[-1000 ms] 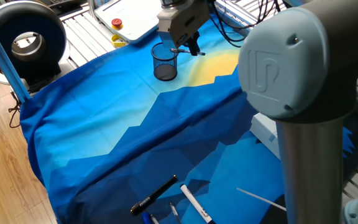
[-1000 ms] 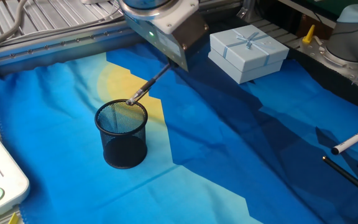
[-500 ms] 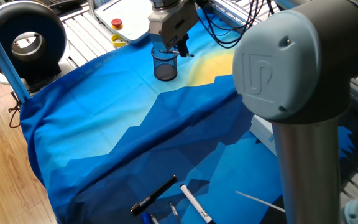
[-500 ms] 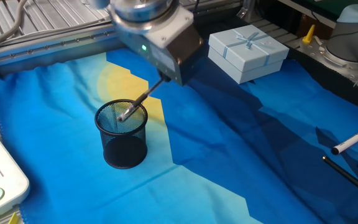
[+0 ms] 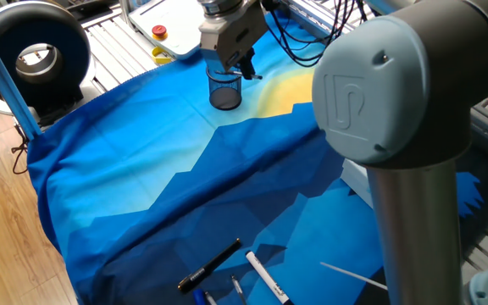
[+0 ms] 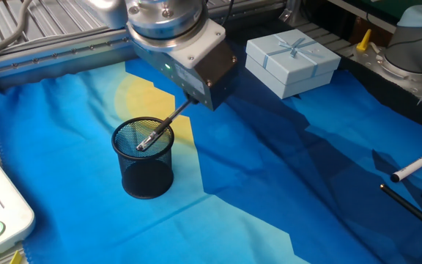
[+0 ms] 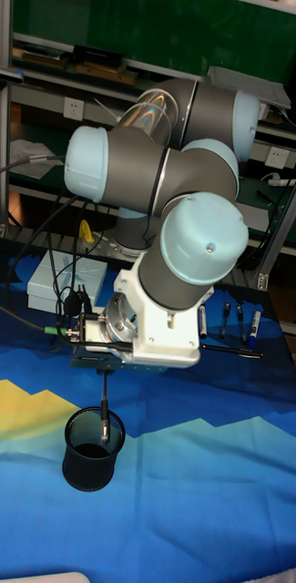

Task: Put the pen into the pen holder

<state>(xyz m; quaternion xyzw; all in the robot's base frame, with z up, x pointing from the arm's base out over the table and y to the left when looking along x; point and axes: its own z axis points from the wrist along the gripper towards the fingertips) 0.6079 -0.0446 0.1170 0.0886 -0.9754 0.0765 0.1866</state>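
Observation:
The pen holder (image 6: 146, 173) is a black mesh cup standing upright on the blue and yellow cloth; it also shows in the other two views (image 5: 224, 90) (image 7: 92, 453). My gripper (image 6: 193, 98) hangs just above and beside the cup's rim, shut on the pen (image 6: 160, 128). The slim silvery pen slants down from the fingers, its lower end inside the cup's mouth below the rim. In the tall fixed view the pen (image 7: 104, 406) hangs nearly straight down from the gripper (image 7: 102, 366) into the cup. The fingertips are mostly hidden under the gripper body.
A pale blue gift box (image 6: 292, 61) stands behind the gripper. A white marker (image 6: 416, 165) lies at the right edge. At the cloth's near end lie a thick black marker (image 5: 211, 265) and a white marker (image 5: 266, 279). A white device (image 5: 169, 25) sits beyond the cup.
The gripper has moved over the cup and lowered. The pen's tip went from the rim's edge to inside the cup's mouth.

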